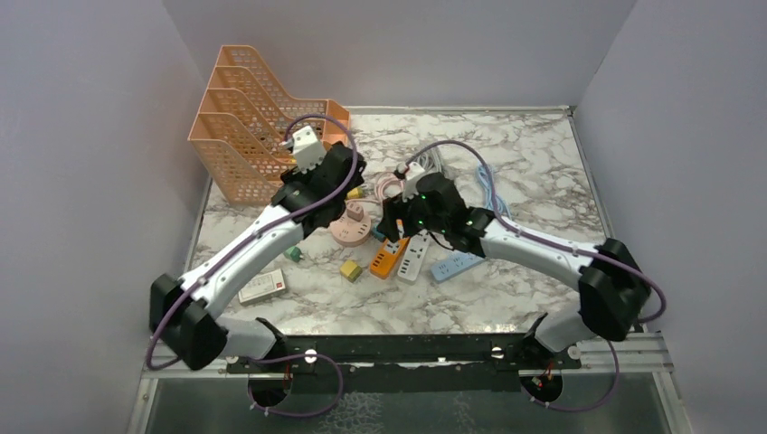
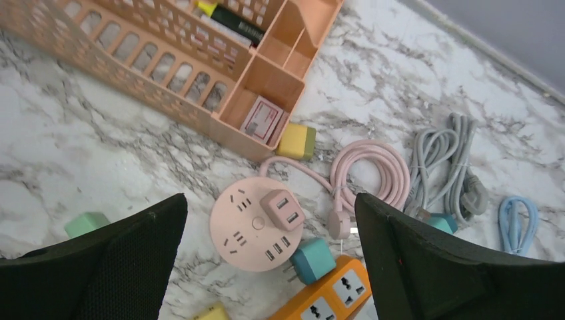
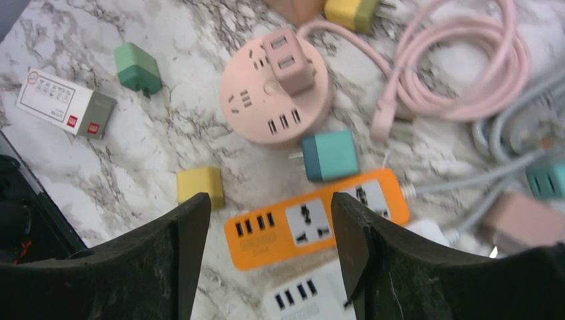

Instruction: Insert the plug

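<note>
The marble table (image 1: 543,163) carries the whole job, with the peach file rack (image 1: 244,117) at its far left corner. Both arms reach into the clutter at the middle.

The left gripper (image 2: 270,200) hangs above the round pink socket hub (image 3: 256,107), its fingers spread wide and nothing between them. The right gripper (image 3: 270,200) is only part open and just as empty, hovering over the orange power strip (image 3: 313,220), with a white power strip (image 3: 306,293) just beside that at the bottom of the view.

A pink adapter (image 3: 286,60) already sits in the hub, so I take the loose teal plug (image 3: 330,155) as my piece. It lies on its side on the marble, between the hub and the orange strip, close beside both.

From the right wrist camera it is just ahead of the open fingers, a little toward the right-hand one. Its axis from body to prongs runs across the view, prongs to the left, roughly in line with the way my fingers close. I judge the right arm the nearer one. I would turn that wrist so the pads close on the plug's flat sides, not on the prongs. A yellow adapter (image 3: 200,185) lies off to the left, apart from the plug.
</note>
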Robot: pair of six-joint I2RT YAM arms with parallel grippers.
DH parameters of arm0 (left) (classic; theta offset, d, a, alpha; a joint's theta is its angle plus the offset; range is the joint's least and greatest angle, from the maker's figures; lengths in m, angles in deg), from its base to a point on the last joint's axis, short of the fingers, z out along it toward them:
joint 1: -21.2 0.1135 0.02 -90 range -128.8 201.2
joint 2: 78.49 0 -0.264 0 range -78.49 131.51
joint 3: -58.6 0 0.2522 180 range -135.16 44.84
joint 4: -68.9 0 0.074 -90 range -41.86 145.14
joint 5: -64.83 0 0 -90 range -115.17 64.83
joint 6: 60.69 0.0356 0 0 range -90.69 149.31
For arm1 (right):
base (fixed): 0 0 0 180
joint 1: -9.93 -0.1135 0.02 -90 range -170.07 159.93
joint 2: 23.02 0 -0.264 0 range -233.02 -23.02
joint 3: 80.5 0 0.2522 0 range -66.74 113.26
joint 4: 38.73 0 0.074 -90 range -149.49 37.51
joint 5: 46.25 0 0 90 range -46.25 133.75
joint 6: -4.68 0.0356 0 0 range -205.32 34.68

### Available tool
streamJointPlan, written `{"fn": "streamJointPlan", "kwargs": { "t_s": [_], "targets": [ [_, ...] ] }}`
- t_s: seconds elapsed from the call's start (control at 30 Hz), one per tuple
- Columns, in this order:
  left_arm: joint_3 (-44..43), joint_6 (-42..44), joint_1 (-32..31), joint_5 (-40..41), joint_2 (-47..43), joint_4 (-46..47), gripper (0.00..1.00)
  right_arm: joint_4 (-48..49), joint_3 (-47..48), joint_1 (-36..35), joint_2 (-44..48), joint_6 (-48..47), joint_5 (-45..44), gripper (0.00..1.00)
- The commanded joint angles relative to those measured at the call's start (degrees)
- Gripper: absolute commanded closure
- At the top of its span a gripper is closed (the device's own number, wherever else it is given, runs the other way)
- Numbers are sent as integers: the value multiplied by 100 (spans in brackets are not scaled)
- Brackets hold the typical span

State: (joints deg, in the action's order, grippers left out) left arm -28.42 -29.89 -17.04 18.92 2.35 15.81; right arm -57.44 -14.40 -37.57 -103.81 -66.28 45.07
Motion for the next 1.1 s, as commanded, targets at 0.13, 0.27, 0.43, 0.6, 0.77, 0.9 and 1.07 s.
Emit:
{"fn": "streamJointPlan", "kwargs": {
  "t_s": [0.13,0.27,0.43,0.6,0.77,0.9,1.07],
  "targets": [
    [1618,2358,1811,-2504,-1601,1824,1,-358,2113,13,-2062,-1030,986,35],
    [2091,2347,2960,-4258,-1605,1641,1,-657,2861,11,-2781,-1217,1101,35],
    [2585,2333,3552,-5075,-1770,1567,1,-913,3352,5,-3323,-1585,1120,38],
    [2700,2497,3775,-4985,-1832,1189,1,-871,3529,5,-3587,-1825,1033,45],
    [2915,2558,3912,-4870,-2004,872,1,-756,3693,5,-3831,-2058,831,61],
    [3036,2594,3999,-4601,-2097,605,1,-811,3815,2,-3996,-2267,688,67],
    [3106,2582,4077,-4551,-2166,516,1,-792,3864,5,-4046,-2387,685,56]
  ]
}}
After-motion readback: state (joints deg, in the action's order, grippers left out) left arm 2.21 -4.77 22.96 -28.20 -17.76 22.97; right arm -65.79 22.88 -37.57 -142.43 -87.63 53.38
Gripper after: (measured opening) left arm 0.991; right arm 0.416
